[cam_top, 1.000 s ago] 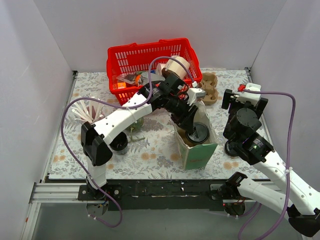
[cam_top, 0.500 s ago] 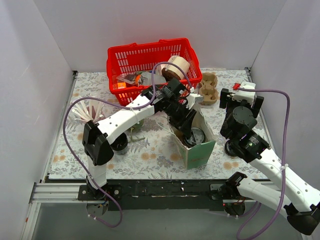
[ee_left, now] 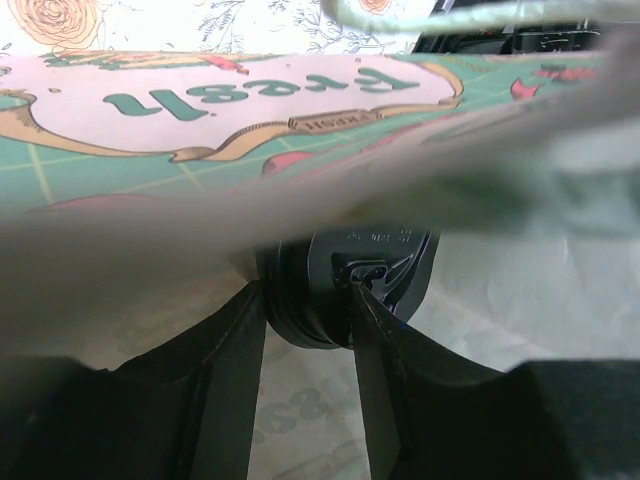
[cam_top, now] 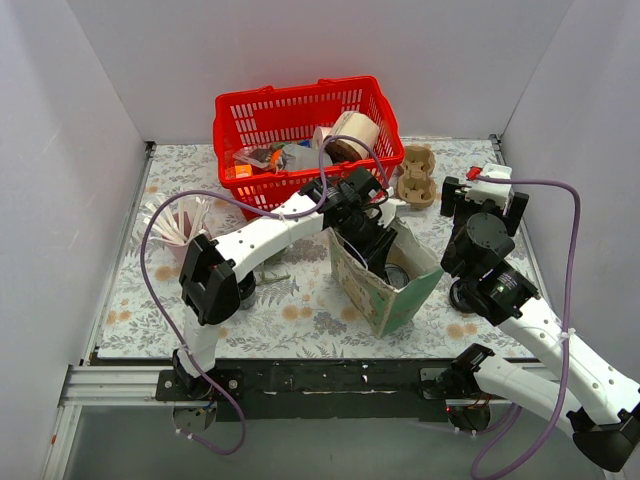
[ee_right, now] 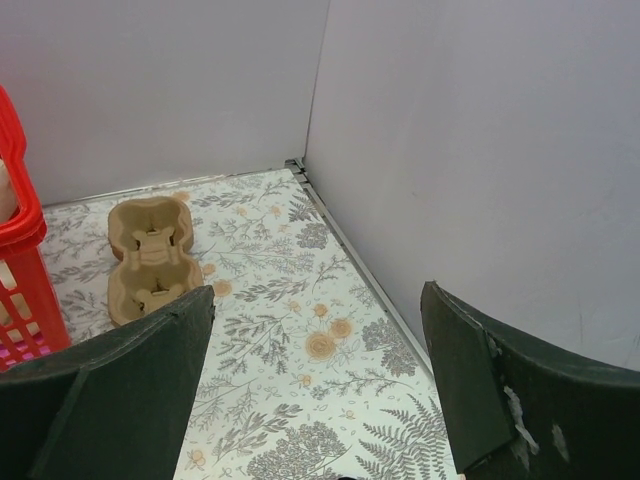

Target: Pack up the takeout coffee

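Observation:
The green printed paper bag (cam_top: 392, 295) stands at the table's middle with its mouth open upward. My left gripper (cam_top: 376, 258) reaches down inside it. In the left wrist view the left gripper (ee_left: 305, 300) is shut on the black lid of a takeout coffee cup (ee_left: 380, 262), with the bag's pale inner wall behind it and the printed flap (ee_left: 200, 110) above. My right gripper (cam_top: 482, 200) hangs open above the table's right side, holding nothing. In its own view the right gripper (ee_right: 318, 292) looks down on flowered tablecloth.
A red basket (cam_top: 262, 108) with a tape roll and packets stands at the back. A brown cardboard cup carrier (cam_top: 416, 176) (ee_right: 148, 262) lies to its right. A dark cup (cam_top: 240, 288) and white straws (cam_top: 172, 225) are on the left, and a black lid (cam_top: 464, 297) sits under the right arm.
The left gripper has pushed deeper into the bag with the cup, and the bag has turned. The right gripper has hardly moved.

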{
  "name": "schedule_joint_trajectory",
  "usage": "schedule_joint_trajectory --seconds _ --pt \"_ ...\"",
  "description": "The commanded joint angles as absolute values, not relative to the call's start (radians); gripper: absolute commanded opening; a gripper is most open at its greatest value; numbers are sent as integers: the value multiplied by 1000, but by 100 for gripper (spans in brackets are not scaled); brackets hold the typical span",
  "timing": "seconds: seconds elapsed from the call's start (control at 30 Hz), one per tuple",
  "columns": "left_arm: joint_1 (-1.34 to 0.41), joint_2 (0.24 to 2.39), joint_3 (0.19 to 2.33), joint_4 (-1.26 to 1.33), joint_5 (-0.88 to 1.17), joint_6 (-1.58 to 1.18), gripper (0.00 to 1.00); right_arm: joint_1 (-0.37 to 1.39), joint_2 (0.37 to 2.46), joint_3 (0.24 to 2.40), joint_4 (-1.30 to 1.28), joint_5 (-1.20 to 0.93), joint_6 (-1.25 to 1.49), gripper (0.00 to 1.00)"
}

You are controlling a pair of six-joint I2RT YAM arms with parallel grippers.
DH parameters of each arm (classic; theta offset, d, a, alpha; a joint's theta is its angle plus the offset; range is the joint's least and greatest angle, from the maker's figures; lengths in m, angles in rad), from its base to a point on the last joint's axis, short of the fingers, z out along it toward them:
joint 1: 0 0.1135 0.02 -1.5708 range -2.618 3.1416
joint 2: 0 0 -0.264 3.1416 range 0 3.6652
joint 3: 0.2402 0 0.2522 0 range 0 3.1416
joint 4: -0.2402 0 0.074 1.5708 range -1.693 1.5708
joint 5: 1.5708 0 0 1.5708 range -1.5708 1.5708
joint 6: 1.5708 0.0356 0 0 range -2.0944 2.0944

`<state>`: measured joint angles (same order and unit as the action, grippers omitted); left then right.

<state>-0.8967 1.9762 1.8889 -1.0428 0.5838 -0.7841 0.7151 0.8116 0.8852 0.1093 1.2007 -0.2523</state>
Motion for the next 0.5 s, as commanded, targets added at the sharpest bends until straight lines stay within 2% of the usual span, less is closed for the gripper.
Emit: schedule_joint_trajectory --seconds 0.0,0.33,0.47 --pt "-902 1993 1901 -1045 634 -792 35 707 808 884 169 1207 -261 91" --pt "-904 2016 1918 -1058 589 -808 38 703 804 879 170 1210 -261 91" --pt "-905 1999 1910 -1057 604 -802 43 701 802 876 175 1213 -259 91"
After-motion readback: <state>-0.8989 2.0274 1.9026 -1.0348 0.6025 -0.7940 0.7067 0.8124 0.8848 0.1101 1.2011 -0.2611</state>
